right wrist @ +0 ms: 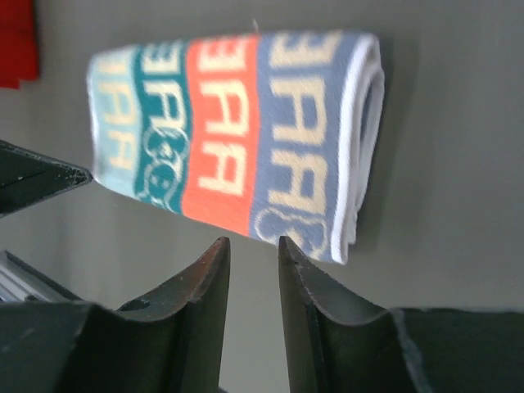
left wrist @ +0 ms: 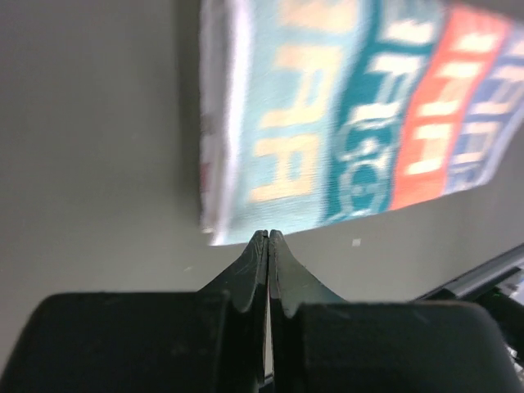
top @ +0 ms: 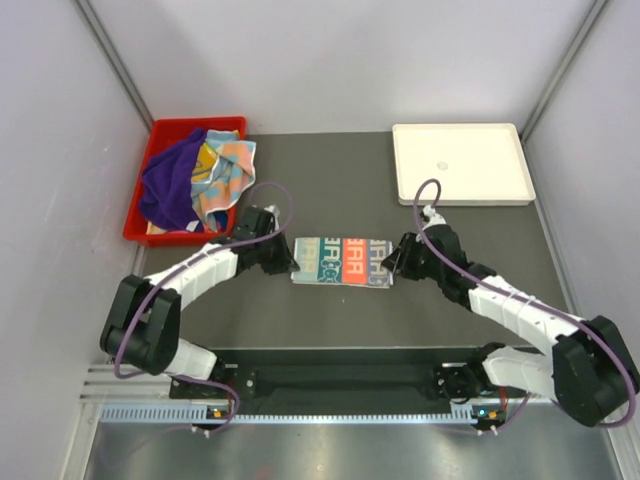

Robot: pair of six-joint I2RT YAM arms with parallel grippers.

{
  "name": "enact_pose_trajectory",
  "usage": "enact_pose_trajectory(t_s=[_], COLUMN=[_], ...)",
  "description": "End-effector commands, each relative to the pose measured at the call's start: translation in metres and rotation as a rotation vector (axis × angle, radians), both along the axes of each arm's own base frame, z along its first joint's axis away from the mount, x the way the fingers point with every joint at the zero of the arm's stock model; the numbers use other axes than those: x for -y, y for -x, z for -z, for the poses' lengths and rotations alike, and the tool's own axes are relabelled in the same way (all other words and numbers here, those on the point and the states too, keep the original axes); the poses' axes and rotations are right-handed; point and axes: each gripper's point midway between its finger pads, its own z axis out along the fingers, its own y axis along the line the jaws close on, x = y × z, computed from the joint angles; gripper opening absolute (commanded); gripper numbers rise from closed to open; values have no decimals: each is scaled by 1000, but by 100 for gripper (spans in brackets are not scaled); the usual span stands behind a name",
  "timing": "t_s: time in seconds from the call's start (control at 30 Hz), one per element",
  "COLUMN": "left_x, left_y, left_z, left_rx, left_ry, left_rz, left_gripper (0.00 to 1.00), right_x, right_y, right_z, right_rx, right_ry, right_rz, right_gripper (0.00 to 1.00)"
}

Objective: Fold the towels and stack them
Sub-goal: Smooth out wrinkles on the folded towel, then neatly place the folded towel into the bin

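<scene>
A lab test cell: plain white walls (top: 330, 60) enclosing a grey table (top: 340, 200).

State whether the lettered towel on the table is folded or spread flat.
Folded: the lettered towel shows stacked layers curving round a crease at one end.

The folded towel (top: 343, 261) is soft woven cloth, a bit fuzzy. The table (top: 330, 180) under it is dark grey and dull. The red bin (top: 195, 122) is smooth plastic with a little shine. The white tray (top: 490, 150) looks smooth too. The purple towel (top: 170, 185) is soft, dull cloth. The right gripper (right wrist: 254, 246) has black fingers (right wrist: 205, 286) of hard, dull plastic. The front rail (top: 300, 412) is shiny metal.
</scene>
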Motion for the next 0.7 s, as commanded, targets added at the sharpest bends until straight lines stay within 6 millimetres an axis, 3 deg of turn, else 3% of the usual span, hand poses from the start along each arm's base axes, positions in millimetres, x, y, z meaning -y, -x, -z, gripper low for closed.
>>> enact_pose_trajectory(t_s=[0.0,0.1,0.2,0.23,0.3,0.4,0.43,0.5,0.53,0.67], left_x=[8,19,45,60,82,118,130,148,157,165], left_y=[-24,-28,-36,-34,-37,-37,-33,-34,-29,-26], left_z=[-60,-77,-83,-75,-79,-71,-57,-56,-43,-17], left_rx=[144,168,175,163,178,180,146,158,132,93], left_ry=[41,96,150,147,166,201,200,235,227,196], left_rz=[27,47,85,113,148,194,207,235,247,244], left_gripper=[2,4,4,4,3,3,3,2,2,1], right_x=[16,25,27,26,26,26,27,23,22,11], right_y=[-19,-25,-33,-35,-42,-48,-47,-50,-50,-44], right_z=[-32,-27,-20,-13,-11,-3,5,8,13,27], right_rx=[91,78,76,61,67,62,41,44,34,4], right_ry=[75,88,105,112,121,121,131,118,115,66], right_rz=[40,49,45,41,35,28,28,16,11,-11], right_gripper=[32,38,41,41,45,50,51,53,54,59])
